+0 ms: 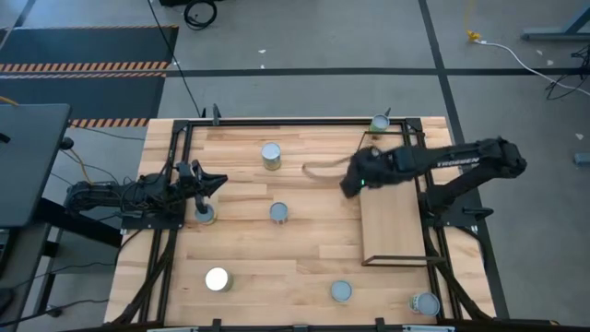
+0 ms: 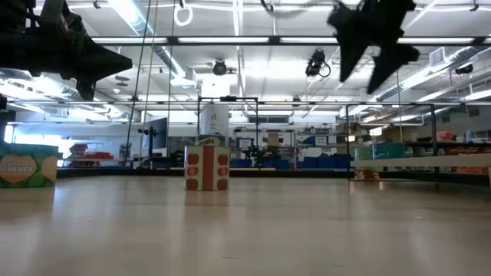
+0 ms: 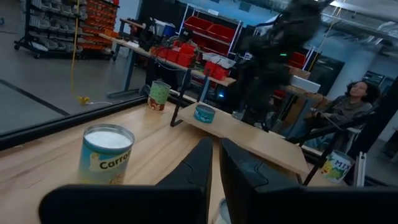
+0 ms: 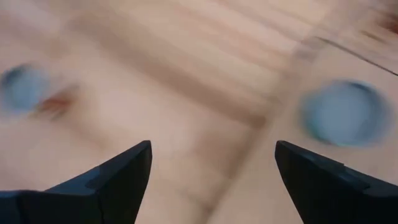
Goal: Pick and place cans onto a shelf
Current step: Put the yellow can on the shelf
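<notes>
Shelf (image 1: pixel 396 224) sits on table (image 1: pixel 304 267) near its right edge; right gripper (image 1: pixel 355 183) hangs above shelf's far left corner, jaws wide, holding nothing. Left gripper (image 1: pixel 205 183) well left of shelf, fingers pinched shut, empty. Cans (image 1: pixel 278 213) scattered left of shelf and in front of it, open wood between them. Left wrist view shows one can (image 3: pixel 204 113) standing on shelf; overhead, right arm hides it. Right wrist view smeared.
</notes>
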